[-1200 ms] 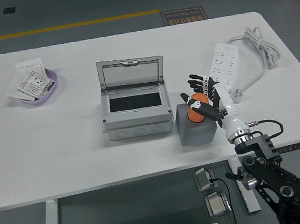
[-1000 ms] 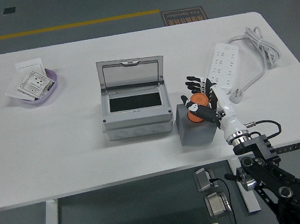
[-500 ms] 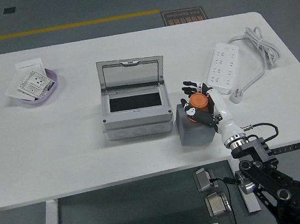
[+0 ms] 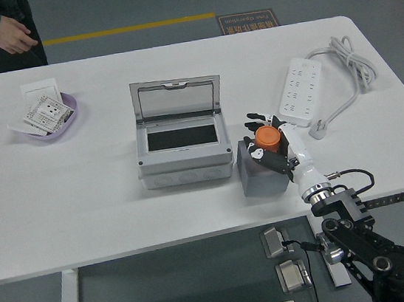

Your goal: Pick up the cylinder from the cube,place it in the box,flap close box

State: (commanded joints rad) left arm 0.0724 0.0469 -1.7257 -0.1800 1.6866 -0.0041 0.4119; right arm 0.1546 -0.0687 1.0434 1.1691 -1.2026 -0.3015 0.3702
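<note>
Near the front edge of the white table [image 4: 83, 211], a little right of the middle, sits a gray cube [image 4: 258, 177]. The robot's right hand [image 4: 270, 146] is over the top of the cube. Its black and white fingers [image 4: 254, 120] are curled around an orange cylinder [image 4: 267, 139], gripping it from the sides. The round orange top of the cylinder faces up and shows between the fingers. The cylinder is at the top of the cube; the hand hides its bottom, so I cannot tell if it touches the cube or is just above it. The right arm comes up from the bottom right corner of the picture, past the front edge of the table.

Just to the left of the cube, almost touching it, is the gray box [image 4: 183, 150]. Its lid [image 4: 176, 98] is open and stands up at the back. Inside is a dark flat panel.

Toward the right back corner of the table lies a white power strip [image 4: 300, 90] with its white cord [image 4: 351, 64] looped beside it. Near the left back corner is a purple bowl [image 4: 53, 120] with small white packets in it.

At the far left corner a person stands, with one hand [image 4: 16, 38] hanging loose, not touching the table.
</note>
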